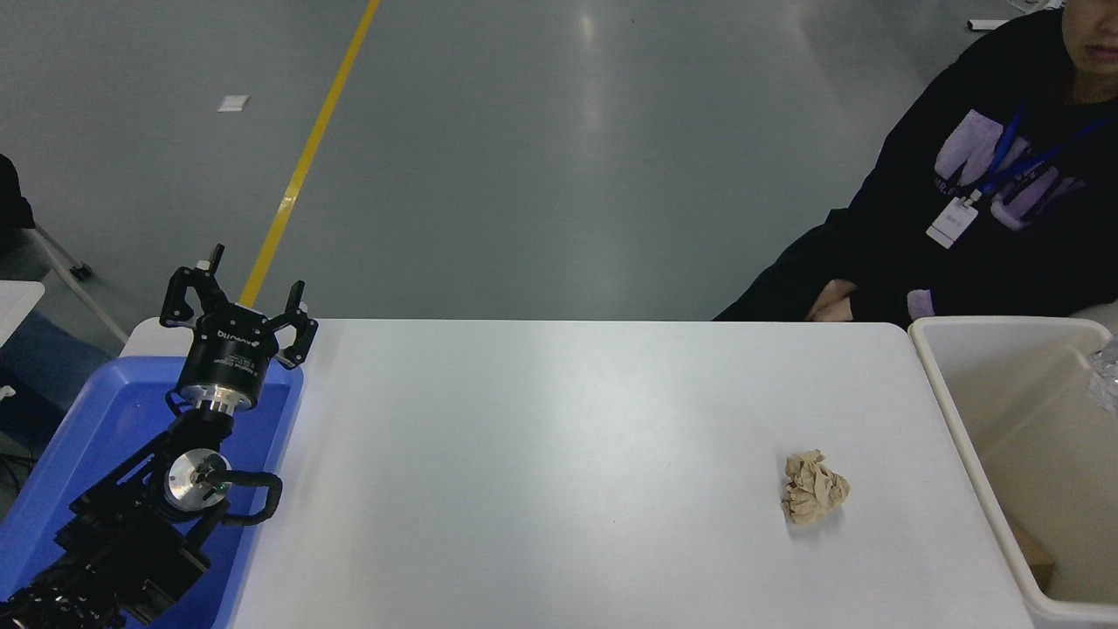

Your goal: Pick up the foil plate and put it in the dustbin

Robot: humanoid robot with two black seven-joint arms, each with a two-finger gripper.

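Only a sliver of the crinkled silver foil plate [1107,381] shows, at the picture's right edge over the dustbin [961,419]. What holds it is out of view. The dustbin is a large cream-white bin with a beige inside, at the table's right end. My left gripper [238,296] is open and empty, parked over the blue tray at the lower left. My right arm and gripper are out of view.
A small tan crumpled paper ball [812,487] lies on the white table [541,454], left of the dustbin. A blue plastic tray [113,419] sits at the table's left end under my left arm. A person in a dark sweatshirt [978,218] sits at the far right.
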